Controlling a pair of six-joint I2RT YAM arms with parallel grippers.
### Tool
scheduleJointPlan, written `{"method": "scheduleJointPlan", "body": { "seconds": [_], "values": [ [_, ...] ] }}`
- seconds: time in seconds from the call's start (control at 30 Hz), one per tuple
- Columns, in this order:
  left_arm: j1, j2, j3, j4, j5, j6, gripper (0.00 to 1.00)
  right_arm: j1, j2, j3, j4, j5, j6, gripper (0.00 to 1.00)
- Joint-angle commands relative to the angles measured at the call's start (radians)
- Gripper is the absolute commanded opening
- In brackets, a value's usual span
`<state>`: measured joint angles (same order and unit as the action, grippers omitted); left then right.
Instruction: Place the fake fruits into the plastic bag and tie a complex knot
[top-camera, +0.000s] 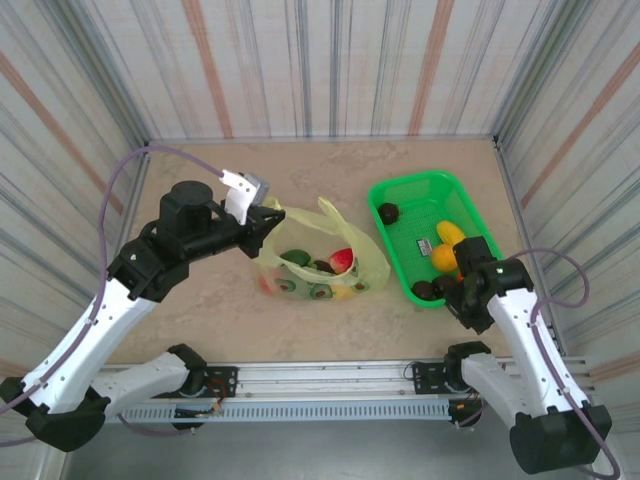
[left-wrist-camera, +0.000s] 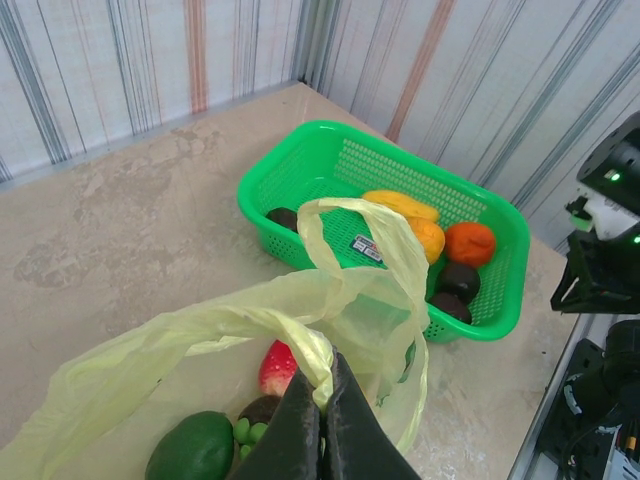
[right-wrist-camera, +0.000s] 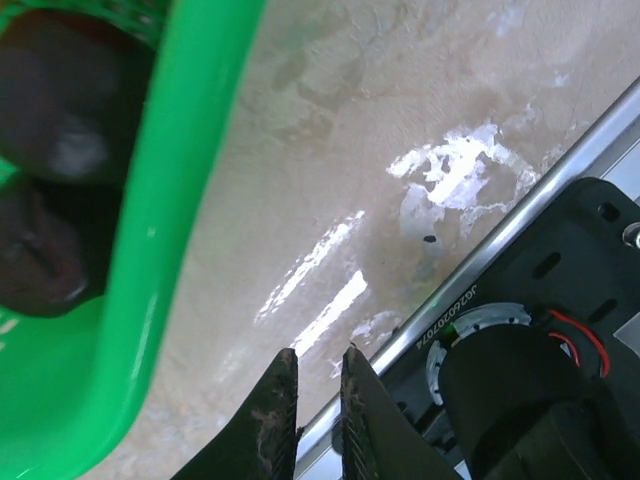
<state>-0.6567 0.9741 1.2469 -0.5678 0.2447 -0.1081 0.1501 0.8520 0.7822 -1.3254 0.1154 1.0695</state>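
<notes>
The plastic bag (top-camera: 318, 262) lies open mid-table, holding fake fruits: a red one (top-camera: 343, 260), a green one (top-camera: 295, 257) and darker ones. My left gripper (top-camera: 268, 212) is shut on the bag's bunched handle, lifting it; in the left wrist view the gripper (left-wrist-camera: 325, 365) pinches the yellow-green strip above a red fruit (left-wrist-camera: 277, 365) and a green fruit (left-wrist-camera: 192, 448). The other handle loop (left-wrist-camera: 390, 235) stands free. My right gripper (right-wrist-camera: 318, 352) hangs over bare table by the basket's near corner, jaws a narrow gap apart with nothing between them.
A green basket (top-camera: 420, 185) at the right holds a yellow fruit (top-camera: 450, 232), an orange one (top-camera: 444, 258) and dark ones (top-camera: 424, 290). Its wall (right-wrist-camera: 170, 200) is just left of my right fingers. The mounting rail (top-camera: 330, 378) runs along the near edge. Striped walls enclose the table.
</notes>
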Motion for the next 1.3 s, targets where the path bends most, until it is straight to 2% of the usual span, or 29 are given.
{"method": "scheduleJointPlan", "body": {
  "seconds": [0.0, 0.07, 0.17, 0.27, 0.37, 0.57, 0.73, 0.93, 1.07, 1.17, 1.27],
  "values": [
    [-0.006, -0.015, -0.007, 0.034, 0.004, 0.003, 0.00, -0.018, 0.029, -0.048, 0.185, -0.013, -0.005, 0.20],
    [-0.006, -0.013, -0.006, 0.034, 0.006, 0.004, 0.00, -0.027, 0.076, -0.084, 0.322, -0.066, -0.028, 0.23],
    [-0.005, -0.015, -0.002, 0.029, 0.009, 0.001, 0.00, -0.030, 0.178, -0.085, 0.484, -0.056, -0.059, 0.28],
    [-0.006, -0.021, 0.000, 0.022, 0.001, 0.005, 0.00, -0.054, 0.291, -0.032, 0.600, 0.002, -0.074, 0.32],
    [-0.006, -0.025, 0.001, 0.017, -0.006, 0.007, 0.00, -0.104, 0.438, 0.039, 0.720, -0.034, -0.072, 0.40],
    [-0.006, -0.034, 0.003, 0.000, -0.019, 0.020, 0.00, -0.153, 0.731, 0.256, 0.796, -0.081, -0.060, 0.48],
    [-0.007, -0.038, -0.015, -0.002, -0.028, 0.025, 0.00, -0.150, 0.804, 0.352, 0.850, -0.066, -0.089, 0.59],
    [-0.006, -0.024, -0.003, -0.007, -0.026, 0.024, 0.00, -0.158, 0.805, 0.407, 0.749, 0.039, -0.133, 0.66],
    [-0.006, -0.018, -0.004, -0.002, -0.025, 0.018, 0.00, -0.091, 0.708, 0.375, 0.708, 0.063, -0.219, 0.65],
    [-0.006, -0.013, -0.004, -0.001, -0.011, 0.013, 0.00, -0.010, 0.583, 0.329, 0.734, -0.033, -0.394, 0.61],
    [-0.007, -0.017, -0.010, 0.004, -0.004, 0.007, 0.00, 0.075, 0.362, 0.225, 0.852, -0.185, -0.582, 0.59]
  ]
}}
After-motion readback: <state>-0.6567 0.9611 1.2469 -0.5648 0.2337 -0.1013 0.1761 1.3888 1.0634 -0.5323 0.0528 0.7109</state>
